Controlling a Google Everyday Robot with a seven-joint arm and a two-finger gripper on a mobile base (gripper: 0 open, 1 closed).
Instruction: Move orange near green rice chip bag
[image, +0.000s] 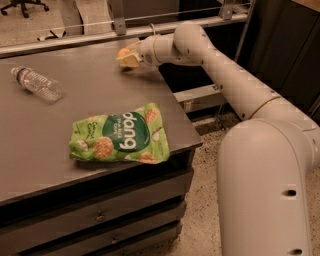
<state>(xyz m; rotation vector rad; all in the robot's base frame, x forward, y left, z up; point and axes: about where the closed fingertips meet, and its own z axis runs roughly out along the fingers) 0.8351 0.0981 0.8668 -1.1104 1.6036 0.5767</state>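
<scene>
At the upper centre of the frame, the claw (128, 56) is clamped on the orange (123, 51), low over the far part of the grey surface (100, 85). The green rice chip bag (120, 134) lies flat at centre, near the front edge, well apart from the orange. A clear water bottle (37, 83) lies on its side at upper left.
</scene>
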